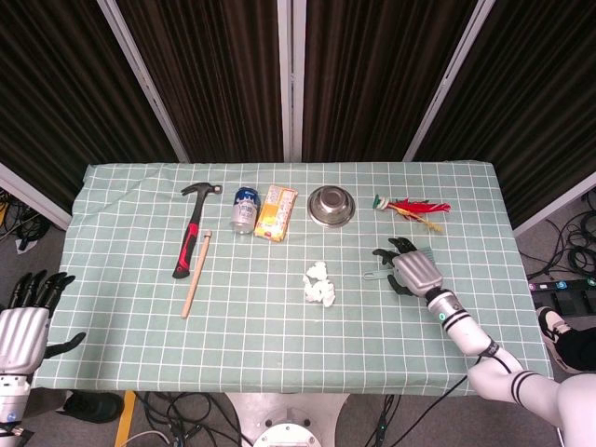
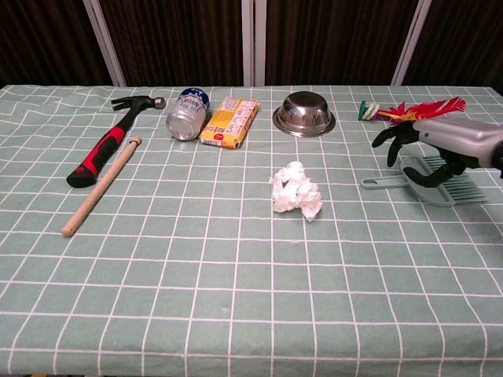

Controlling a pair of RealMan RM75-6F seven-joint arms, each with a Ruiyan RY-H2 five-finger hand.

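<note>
My right hand [image 1: 413, 267] [image 2: 448, 141] is low over the right part of the table. Its fingers are open over the wide end of a pale green comb [image 2: 432, 188] that lies flat on the cloth. The comb's handle [image 1: 374, 276] sticks out to the left of the hand. A crumpled white paper ball [image 1: 319, 284] [image 2: 296, 191] lies apart, to the hand's left. My left hand [image 1: 23, 317] hangs off the table's lower left corner, fingers spread, holding nothing; the chest view does not show it.
Along the back of the green checked tablecloth [image 1: 279, 335] lie a red-handled hammer [image 1: 191, 237], a wooden stick [image 1: 196, 273], a can on its side [image 1: 244, 208], a yellow box [image 1: 275, 212], a steel bowl [image 1: 331, 204] and a red feathered toy [image 1: 414, 207] just beyond the right hand.
</note>
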